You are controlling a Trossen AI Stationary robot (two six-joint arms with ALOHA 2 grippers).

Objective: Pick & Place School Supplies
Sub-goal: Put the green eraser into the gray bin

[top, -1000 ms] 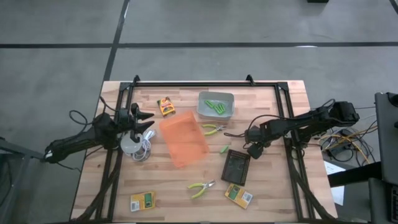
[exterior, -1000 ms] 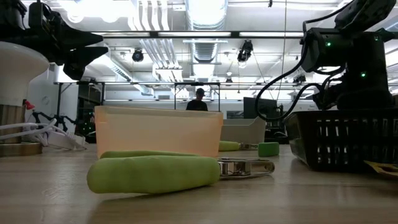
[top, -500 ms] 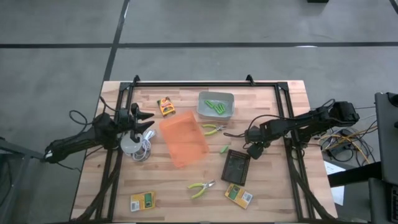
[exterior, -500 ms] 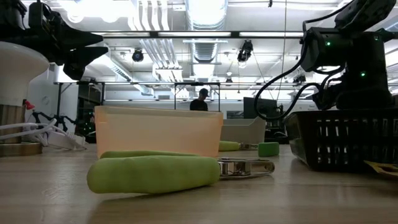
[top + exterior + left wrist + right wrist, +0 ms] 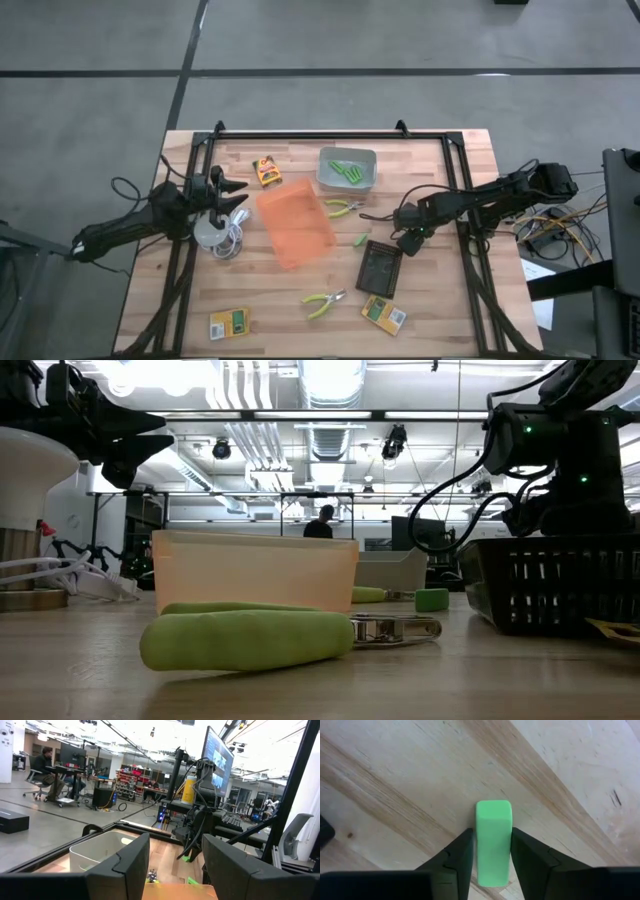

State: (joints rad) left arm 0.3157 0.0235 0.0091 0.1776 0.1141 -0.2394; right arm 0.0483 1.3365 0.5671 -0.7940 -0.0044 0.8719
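Note:
A short lime-green stick lies flat on the wooden table, and my right gripper points down over it, shut on it. From above, the right gripper hides that stick. A second green stick lies just left of it. Two green-handled pliers and printed boxes lie on the table. My left gripper waits open at the table's left, above the white round thing. My right gripper pinches the green stick by its two long sides, one finger on each. The fingers come from above, pointing down. The stick lies flat on the table, and its one end reaches out past the fingertips.
A grey bin holding green sticks stands at the back. An orange bin sits mid-table. A black mesh basket stands just in front of my right gripper. A black frame runs round the table's edges.

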